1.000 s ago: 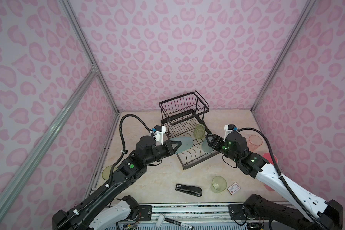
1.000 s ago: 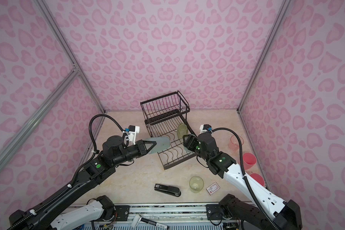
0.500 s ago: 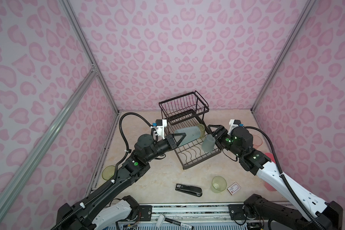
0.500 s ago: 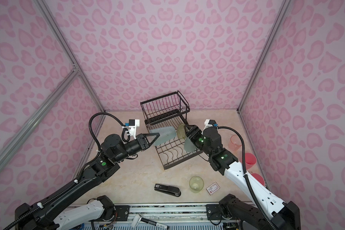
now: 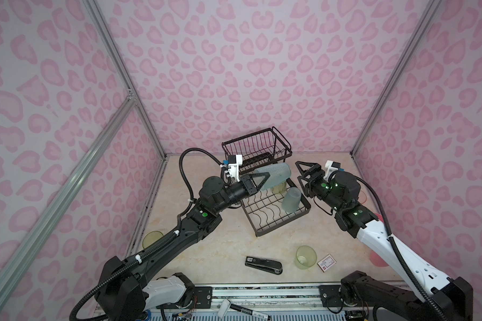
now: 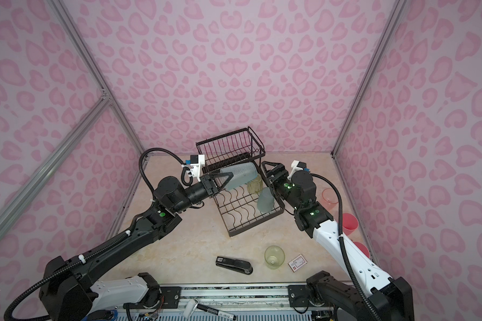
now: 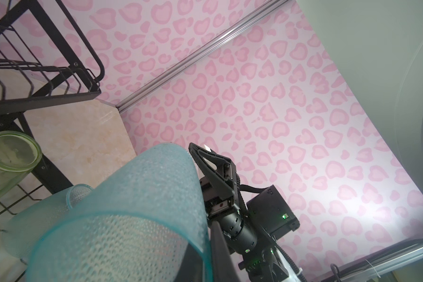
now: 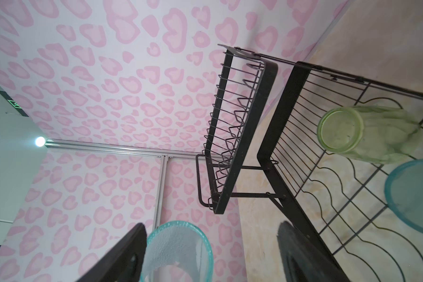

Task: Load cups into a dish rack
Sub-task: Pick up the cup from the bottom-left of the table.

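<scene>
While left gripper clamps teal cup, right gripper splayed wide, empty.

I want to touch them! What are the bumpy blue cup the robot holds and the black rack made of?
The held blue cup looks like frosted plastic: light passes through its bumpy wall. The rack looks like metal wire painted matte black: thin stiff rods, flat bars, little shine. Probably, going by looks.

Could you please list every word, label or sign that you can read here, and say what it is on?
None can be read.
Card: print too small.
Stapler label: too small.
Marker: print blurred.
Green wall sign: blurred.
</scene>
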